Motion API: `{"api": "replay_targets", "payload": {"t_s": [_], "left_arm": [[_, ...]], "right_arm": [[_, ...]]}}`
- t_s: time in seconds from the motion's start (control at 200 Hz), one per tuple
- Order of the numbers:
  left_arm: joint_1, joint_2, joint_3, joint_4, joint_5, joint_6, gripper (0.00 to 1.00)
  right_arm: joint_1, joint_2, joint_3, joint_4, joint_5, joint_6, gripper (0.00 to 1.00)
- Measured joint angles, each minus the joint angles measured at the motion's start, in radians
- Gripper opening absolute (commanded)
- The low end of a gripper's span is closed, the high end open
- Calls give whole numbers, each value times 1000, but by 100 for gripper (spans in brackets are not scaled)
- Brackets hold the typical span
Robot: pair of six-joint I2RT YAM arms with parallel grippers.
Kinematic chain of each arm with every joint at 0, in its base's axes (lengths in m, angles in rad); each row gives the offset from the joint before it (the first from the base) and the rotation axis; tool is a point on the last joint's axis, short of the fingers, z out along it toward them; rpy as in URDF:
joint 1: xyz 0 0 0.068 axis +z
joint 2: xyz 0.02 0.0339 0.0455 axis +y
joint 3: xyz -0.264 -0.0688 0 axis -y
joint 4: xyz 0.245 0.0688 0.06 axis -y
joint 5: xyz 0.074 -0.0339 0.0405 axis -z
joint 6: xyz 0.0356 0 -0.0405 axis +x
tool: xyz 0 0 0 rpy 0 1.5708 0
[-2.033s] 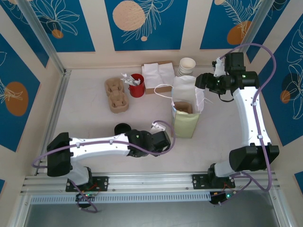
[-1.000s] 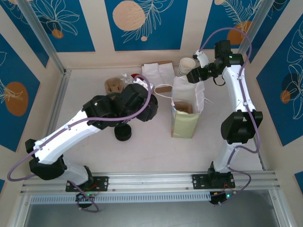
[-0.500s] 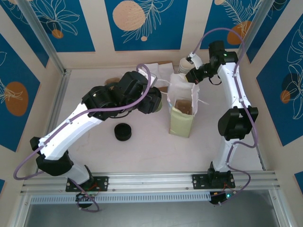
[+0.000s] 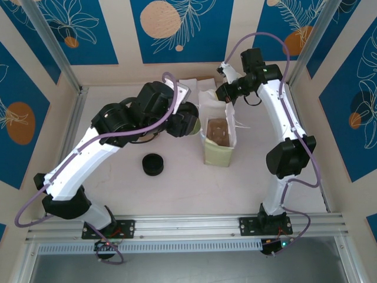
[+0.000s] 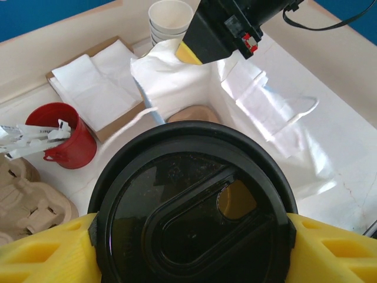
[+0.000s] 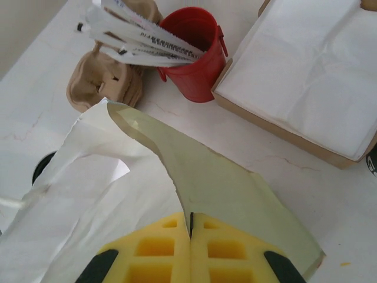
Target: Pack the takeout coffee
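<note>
Nearest the arm bases, a low stack of black lids point(image 4: 153, 164) sits on the white table point(image 4: 177, 191). Beyond it, the left gripper point(image 4: 186, 120) clamps the takeout coffee point(image 5: 189, 215), with its yellow fingers point(image 5: 35, 253) on opposite sides of the cup at the black lid. The cup is just left of an open paper bag point(image 4: 219, 150), beside its mouth and outside it. A brown cardboard piece point(image 5: 194, 113) lies at the bottom of the bag. At the bag's far rim, the right gripper point(image 6: 189, 227) is pressed together, pinching the paper edge. Farther back stand a red cup point(image 6: 197, 56) of long white packets, a cardboard carrier point(image 6: 103, 88), white napkins point(image 5: 97, 82) and stacked cream cups point(image 5: 169, 17).
</note>
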Motion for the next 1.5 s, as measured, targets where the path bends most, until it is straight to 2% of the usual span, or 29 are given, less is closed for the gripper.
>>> {"api": "replay_targets", "payload": {"t_s": [0.21, 0.48, 0.89, 1.11, 1.5], "left_arm": [[0, 0, 34, -5, 21, 0, 70], [7, 3, 66, -10, 27, 0, 70], [27, 99, 54, 23, 46, -1, 70], [29, 107, -36, 75, 57, 0, 70], [34, 148, -193, 217, 87, 30, 70]], "right_arm": [[10, -30, 1, 6, 42, 187, 2], [77, -84, -70, 25, 58, 381, 0], [108, -229, -341, 132, 97, 660, 0], [126, -323, -469, 214, 122, 711, 0], [129, -365, -565, 373, 132, 696, 0]]}}
